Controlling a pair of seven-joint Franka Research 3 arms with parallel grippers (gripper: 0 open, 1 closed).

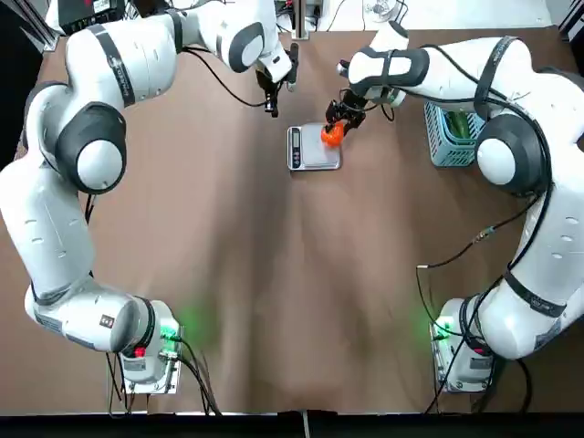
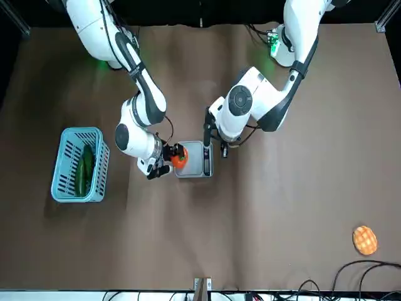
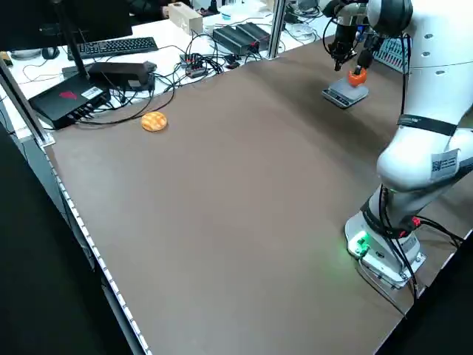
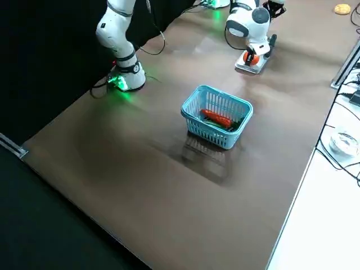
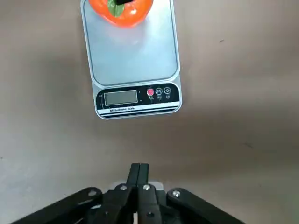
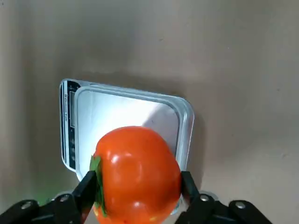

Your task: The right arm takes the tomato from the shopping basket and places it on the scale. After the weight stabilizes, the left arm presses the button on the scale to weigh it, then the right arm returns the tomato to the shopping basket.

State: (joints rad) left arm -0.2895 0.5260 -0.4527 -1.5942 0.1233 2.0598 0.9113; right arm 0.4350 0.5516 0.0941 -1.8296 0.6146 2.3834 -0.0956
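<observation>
Top view, arm bases at the near edge. The scale [image 1: 314, 148] lies mid-table toward the far edge, its display strip [image 1: 295, 147] on the robot's left side. The tomato [image 1: 332, 135] is at the scale's right far corner, between the right gripper's [image 1: 339, 121] fingers. The left gripper [image 1: 271, 102] hangs just beyond the scale's left far corner, apart from it. The basket [image 1: 453, 135] stands well to the scale's right, with a vegetable [image 2: 83, 167] lying in it. A waffle-patterned round item [image 2: 364, 239] lies far to the left, near the far edge.
</observation>
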